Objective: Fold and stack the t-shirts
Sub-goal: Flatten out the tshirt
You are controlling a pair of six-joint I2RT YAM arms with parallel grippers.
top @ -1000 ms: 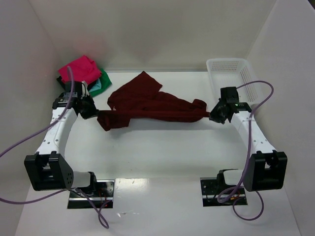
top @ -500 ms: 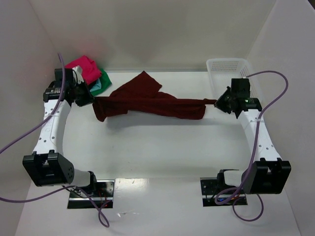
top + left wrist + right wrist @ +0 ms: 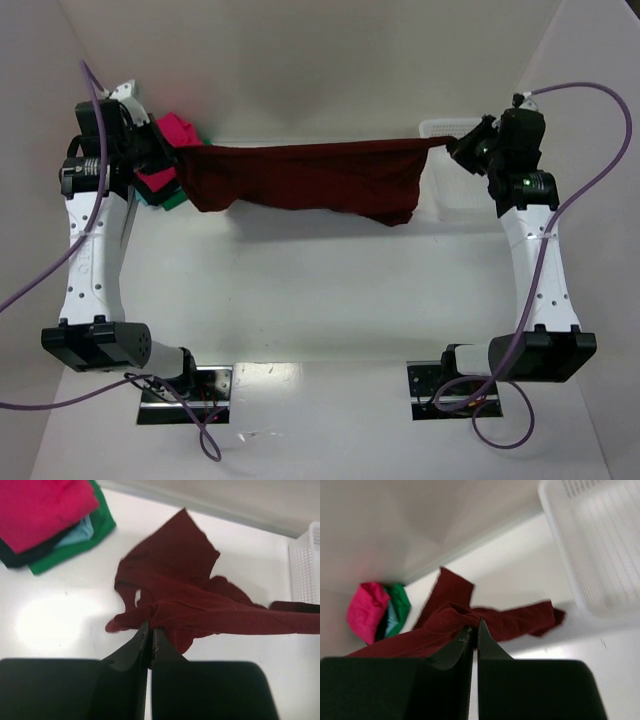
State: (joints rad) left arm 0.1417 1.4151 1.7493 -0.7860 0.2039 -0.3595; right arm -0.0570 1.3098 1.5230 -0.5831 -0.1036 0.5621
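Note:
The maroon t-shirt (image 3: 300,180) hangs stretched in the air between my two grippers, above the back of the table. My left gripper (image 3: 172,158) is shut on its left end; the left wrist view shows the jaws (image 3: 150,627) pinching the maroon cloth (image 3: 200,615). My right gripper (image 3: 452,146) is shut on its right end; the right wrist view shows the jaws (image 3: 474,626) clamped on the cloth (image 3: 435,630). A folded stack of pink (image 3: 42,507), light blue (image 3: 80,532), green (image 3: 92,537) and black (image 3: 12,560) shirts lies at the back left, behind my left arm.
A white mesh basket (image 3: 440,130) stands at the back right, partly hidden by my right gripper; it also shows in the right wrist view (image 3: 600,545). White walls close in the table at the back and sides.
Both grippers have risen and moved apart towards the back, lifting the maroon shirt off the table and pulling it out wide. The left arm now covers part of the folded stack.

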